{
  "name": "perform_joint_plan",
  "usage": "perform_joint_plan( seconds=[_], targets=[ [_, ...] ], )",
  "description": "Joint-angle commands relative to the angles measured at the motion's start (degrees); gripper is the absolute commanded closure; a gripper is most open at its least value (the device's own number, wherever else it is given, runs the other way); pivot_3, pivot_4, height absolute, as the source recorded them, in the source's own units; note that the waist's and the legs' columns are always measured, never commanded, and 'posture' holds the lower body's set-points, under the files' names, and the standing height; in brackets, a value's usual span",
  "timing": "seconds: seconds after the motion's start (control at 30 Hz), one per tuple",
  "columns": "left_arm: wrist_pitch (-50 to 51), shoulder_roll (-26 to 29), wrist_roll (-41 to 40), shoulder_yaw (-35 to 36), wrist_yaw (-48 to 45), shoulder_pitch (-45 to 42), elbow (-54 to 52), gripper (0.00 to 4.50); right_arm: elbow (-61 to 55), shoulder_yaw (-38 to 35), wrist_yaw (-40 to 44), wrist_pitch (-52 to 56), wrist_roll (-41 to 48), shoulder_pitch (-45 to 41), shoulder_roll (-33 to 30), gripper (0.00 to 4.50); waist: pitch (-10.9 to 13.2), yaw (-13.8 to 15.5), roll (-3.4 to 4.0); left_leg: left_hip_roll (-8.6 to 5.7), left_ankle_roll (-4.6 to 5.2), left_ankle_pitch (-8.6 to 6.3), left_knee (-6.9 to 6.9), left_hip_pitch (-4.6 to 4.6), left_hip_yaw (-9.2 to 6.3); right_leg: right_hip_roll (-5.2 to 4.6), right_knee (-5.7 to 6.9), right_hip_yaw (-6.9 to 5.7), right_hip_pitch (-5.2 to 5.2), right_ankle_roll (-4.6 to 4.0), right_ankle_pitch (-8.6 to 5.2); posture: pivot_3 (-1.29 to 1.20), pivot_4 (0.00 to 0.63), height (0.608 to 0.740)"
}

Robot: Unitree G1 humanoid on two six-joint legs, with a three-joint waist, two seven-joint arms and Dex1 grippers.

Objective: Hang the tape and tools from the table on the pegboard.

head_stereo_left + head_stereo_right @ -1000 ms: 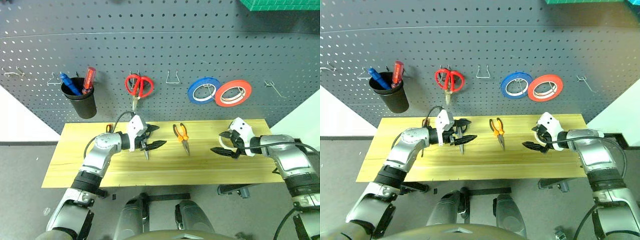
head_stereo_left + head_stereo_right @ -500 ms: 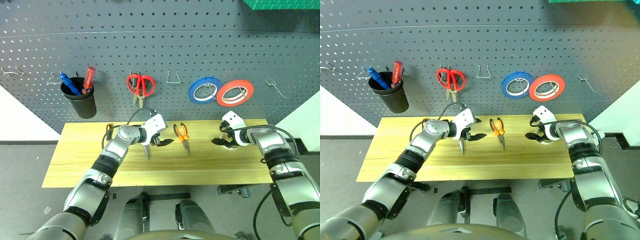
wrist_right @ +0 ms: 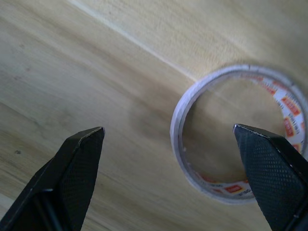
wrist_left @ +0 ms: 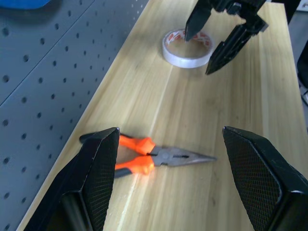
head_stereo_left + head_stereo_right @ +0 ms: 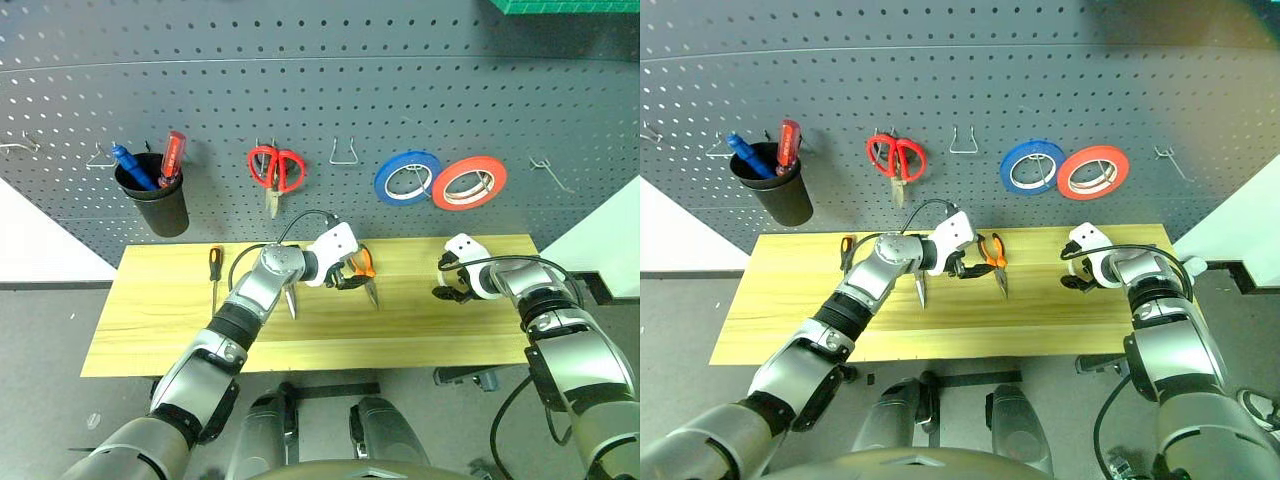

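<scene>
Yellow wood grain runs under everything that matters: on the table (image 5: 150, 330) lie the pliers (image 5: 366, 272), the dark-handled scissors (image 5: 291, 297), the small screwdriver (image 5: 214, 268) and, toward our right, the white tape (image 4: 187, 47). Since a second ago both arms have travelled. Our left end effector (image 5: 347, 275) has swung from over the scissors across to the pliers and now hangs above them with its fingers spread wide and nothing between them; the left wrist view has the orange handles lying just inside the left finger. Our right end effector (image 5: 449, 288) has dropped and tipped downward onto the tape, also fully spread and empty, one finger (image 3: 269, 166) sitting over the ring's hollow and the other (image 3: 72, 168) well outside it. We read this as a double approach: each arm has picked its target and neither has closed yet, so nothing of the task is hung. Compared with the earlier frame the scissors still show only their blades and look undisturbed, and the pliers and tape have not shifted. The pegboard (image 5: 320, 90) carries the red scissors (image 5: 275, 172), blue tape (image 5: 407, 179), red-orange tape (image 5: 469, 185) and a black cup (image 5: 160, 205); a bare wire hook (image 5: 346, 154) hangs between them.
</scene>
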Motion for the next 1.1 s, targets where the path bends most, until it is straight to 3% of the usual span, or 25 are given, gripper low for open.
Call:
perform_joint_plan(
  seconds=[0.03,0.3,0.33,0.43,0.77,0.8,1.0,1.1],
  targets=[
    [1.11,-0.42,1.5,-0.56,1.48,-1.26,1.34,0.92,2.26,-1.26,-1.61,0.36,-0.25,-2.19,1.42,0.0,0.12,-0.05,-0.01,0.0,0.0,0.0,0.0,0.0,0.01,0.01,0.02,0.01,0.0,0.0,0.0,-0.16,0.223,0.74],
    [2.0,-1.03,1.6,-1.61,-0.02,0.27,-1.83,0.92,6.61,-1.12,-5.69,-0.01,-1.62,-3.2,4.54,0.0,1.16,0.13,-0.14,0.0,0.0,-0.01,0.02,-0.01,0.03,-0.02,0.03,0.02,0.0,0.02,0.01,-0.14,0.249,0.74],
    [2.25,-0.87,1.57,-1.68,-0.07,0.6,-2.51,0.9,7.02,-1.13,-5.87,0.37,-1.75,-3.39,4.64,0.18,1.21,0.11,-0.16,0.0,0.01,-0.01,0.02,-0.01,0.03,-0.02,0.02,0.03,0.0,0.02,0.01,-0.14,0.252,0.74],
    [3.24,-0.21,1.39,-1.77,-0.51,1.76,-4.99,0.88,7.61,-0.99,-5.7,1.01,-2.04,-3.7,4.66,0.89,1.37,0.1,-0.19,0.0,0.01,-0.01,0.02,0.01,0.03,-0.03,0.02,0.03,0.02,0.02,0.01,-0.13,0.257,0.74],
    [6.6,1.58,0.55,-2.08,-2.46,4.8,-12.21,0.88,6.88,-0.7,-3.54,2.52,-3.13,-3.29,3.04,4.32,1.51,0.2,-0.27,0.01,-0.05,-0.09,0.02,0.0,0.02,-0.15,-0.03,0.04,0.01,-0.01,0.01,-0.13,0.275,0.74],
    [6.92,1.8,0.48,-2.05,-2.69,5.06,-12.83,0.88,6.6,-0.79,-3.31,2.56,-3.13,-3.27,2.71,4.49,1.58,0.2,-0.29,0.0,-0.06,-0.1,0.02,-0.01,0.02,-0.17,-0.04,0.04,0.01,-0.01,0.01,-0.13,0.277,0.74],
    [8.1,3.35,-1.01,-1.52,-4.05,7.07,-17.33,0.88,1.91,-2.91,2.15,3.43,-0.77,-2.67,-0.69,4.49,2.59,0.11,-0.15,0.0,-0.02,-0.12,-0.02,-0.1,0.03,-0.2,-0.09,0.06,-0.09,-0.04,0.0,-0.14,0.288,0.74],
    [8.9,5.29,-2.03,-1.19,-5.37,8.65,-20.83,0.88,-7.53,-4.29,8.48,4.03,1.52,1.34,-4.64,4.49,2.69,0.19,-0.05,0.01,0.08,-0.07,-0.04,-0.54,0.04,-0.19,-0.09,0.05,-0.56,-0.02,0.01,-0.16,0.275,0.74]
  ],
)
